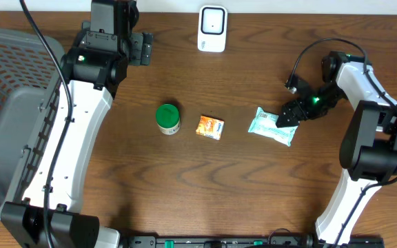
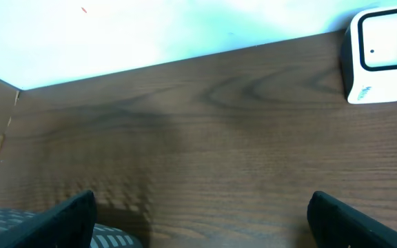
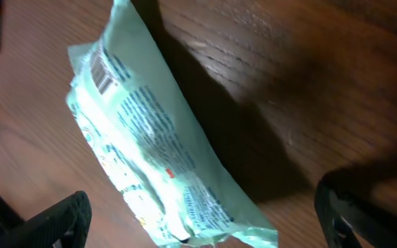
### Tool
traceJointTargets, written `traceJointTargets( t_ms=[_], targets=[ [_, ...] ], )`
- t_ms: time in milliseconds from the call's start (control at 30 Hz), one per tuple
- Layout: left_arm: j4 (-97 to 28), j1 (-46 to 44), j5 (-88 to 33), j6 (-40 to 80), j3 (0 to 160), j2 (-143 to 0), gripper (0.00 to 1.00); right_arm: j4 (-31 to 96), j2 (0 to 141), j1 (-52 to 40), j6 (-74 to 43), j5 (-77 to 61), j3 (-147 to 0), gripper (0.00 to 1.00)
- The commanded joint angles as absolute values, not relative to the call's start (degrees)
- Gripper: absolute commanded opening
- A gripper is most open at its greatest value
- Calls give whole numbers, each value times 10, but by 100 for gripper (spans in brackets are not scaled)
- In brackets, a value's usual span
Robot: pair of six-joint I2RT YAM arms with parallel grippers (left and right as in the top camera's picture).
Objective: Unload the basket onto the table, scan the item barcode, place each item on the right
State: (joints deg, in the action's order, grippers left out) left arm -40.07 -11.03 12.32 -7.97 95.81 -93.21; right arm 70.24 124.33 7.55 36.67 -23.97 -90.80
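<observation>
- The right end effector is hovering at the right-hand edge of a pale green packet, with its jaws spread wide and gripping nothing.
- In the right wrist view the two fingertips are standing either side of the packet's lower end, clear of its wrapper.
- The packet is lying flat on the wooden bench, right of centre, showing printed text and a small barcode near one end.
- A small orange packet is sitting just left of the green one, and a jar with a green lid is standing upright further left again.
- The white scanner is standing at the far edge of the bench, well apart from all three items.
- The left end effector is resting near the far left corner, jaws fully apart and empty, facing towards the scanner.
- A grey basket is occupying the left side.
</observation>
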Motion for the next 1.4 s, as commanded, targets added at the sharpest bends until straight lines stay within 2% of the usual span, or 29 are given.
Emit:
traceJointTargets(
  t_ms=[0, 300, 600, 800, 833, 900, 933, 967, 1067, 1100, 1367],
  targets=[
    [-401, -109, 126, -83, 958, -924, 98, 698, 1250, 77, 384, -226, -921, 99],
    [-401, -109, 126, -83, 958, -924, 98, 689, 1298, 69, 384, -230, -921, 99],
    [-401, -109, 126, -83, 958, -924, 98, 745, 1376, 57, 393, -226, -921, 89],
    [-401, -109, 126, -83, 958, -924, 98, 756, 1394, 52, 393, -223, -913, 76],
    [-401, -109, 126, -83, 958, -924, 98, 755, 1394, 52, 393, -223, -910, 73],
    [-401, -109, 126, -83, 958, -924, 98, 753, 1394, 51, 393, -223, -904, 58],
    [-401, -109, 126, -83, 958, -924, 98, 750, 1394, 51, 393, -223, -901, 43],
    [-401, -109, 126, -83, 958, -924, 98, 750, 1394, 51, 393, -223, -899, 32],
    [-401, -109, 126, -83, 958, -924, 98, 747, 1394, 51, 382, -226, -897, 13],
    [-401, -109, 126, -83, 958, -924, 98, 743, 1394, 51, 371, -229, -897, 1],
    [-401, -109, 126, -83, 958, -924, 98, 783, 1383, 51, 356, -318, -954, 1]
  ],
)
